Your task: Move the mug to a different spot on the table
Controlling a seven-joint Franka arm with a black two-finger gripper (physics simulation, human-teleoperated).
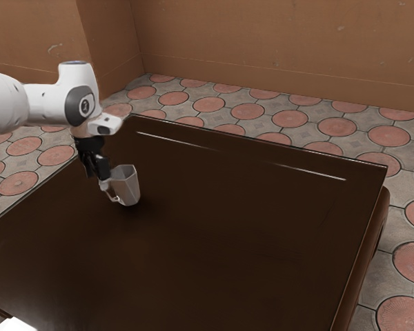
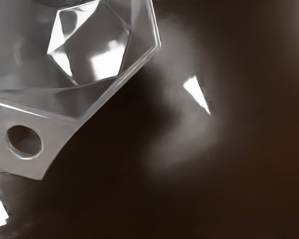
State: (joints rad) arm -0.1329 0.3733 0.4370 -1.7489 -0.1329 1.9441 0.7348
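A pale grey faceted mug (image 1: 126, 184) hangs tilted just above the dark brown table (image 1: 248, 227), toward the exterior view's left. Its small handle (image 1: 112, 198) points down and toward the arm. My black gripper (image 1: 103, 176) comes down from the white arm and is shut on the mug's rim on the handle side. In the wrist view the mug (image 2: 84, 64) lies right under my hand, its mouth open to the camera and its angular inside bottom showing. The handle (image 2: 24, 143) with its round hole sticks out beside it, over the glossy table (image 2: 229, 164).
The table's far edge (image 1: 248, 153) runs behind the mug, and its right end (image 1: 372, 227) drops to a tiled floor (image 1: 297, 117). Brown walls (image 1: 276, 34) stand well behind. Bare tabletop stretches from the mug toward the exterior view's right.
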